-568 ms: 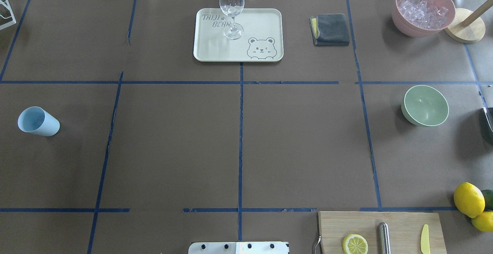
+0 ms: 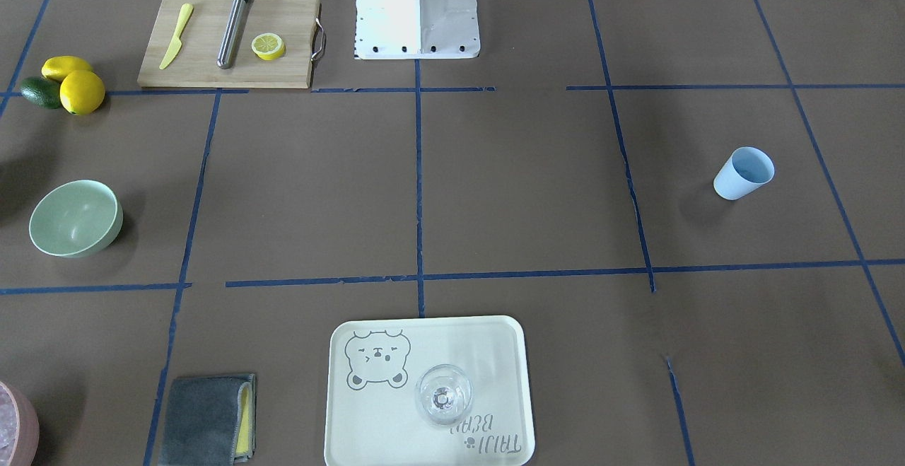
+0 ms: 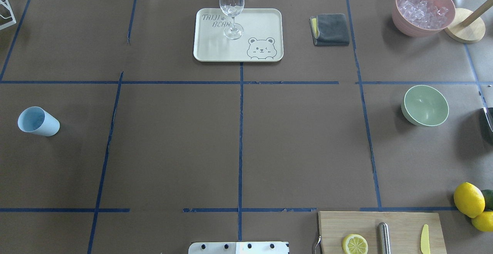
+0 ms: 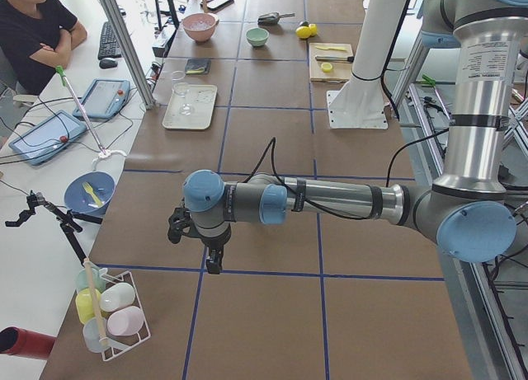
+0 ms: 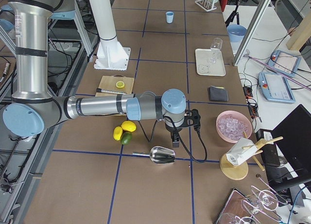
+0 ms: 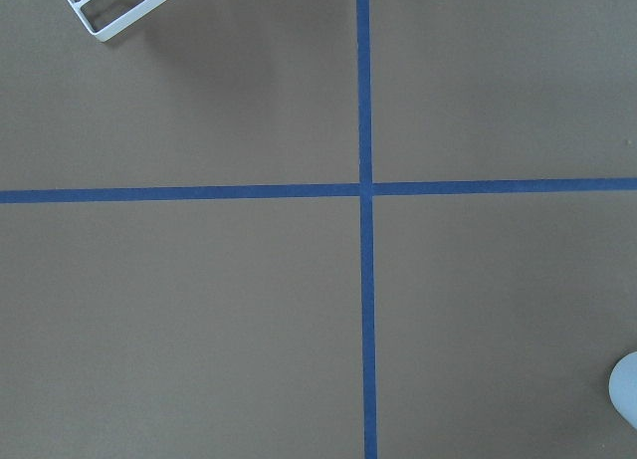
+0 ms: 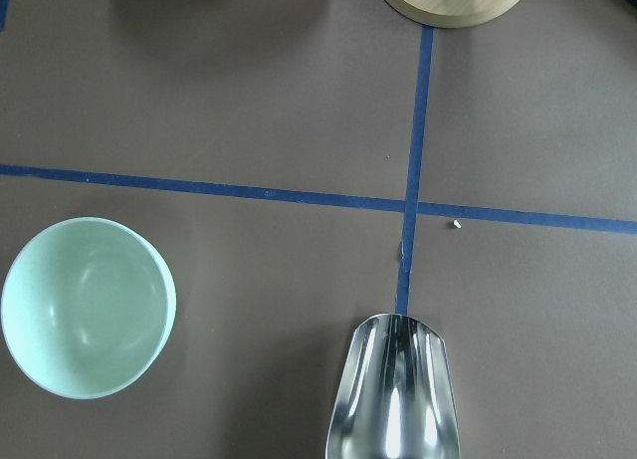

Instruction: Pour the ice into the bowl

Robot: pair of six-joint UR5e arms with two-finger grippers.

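The pale mint-green bowl [image 3: 425,105] stands empty at the table's right side; it also shows in the front view [image 2: 74,217] and the right wrist view [image 7: 88,305]. The light blue cup [image 3: 38,121] stands far left, and I see no ice in it; the ice is in the pink container. My right gripper [image 5: 175,142] hangs above the table near the bowl, with a metal scoop [image 7: 393,399] lying below it. My left gripper [image 4: 213,263] hovers over bare table near the cup. Both grippers show only in the side views, so I cannot tell whether they are open or shut.
A pink container [image 3: 423,9] of icy contents stands at the far right. A tray [image 3: 238,49] carries a wine glass [image 3: 232,9], with a grey cloth [image 3: 330,29] beside it. A cutting board [image 3: 400,223] and lemons [image 3: 468,199] lie near right. A cup rack [image 4: 111,310] stands at the left end.
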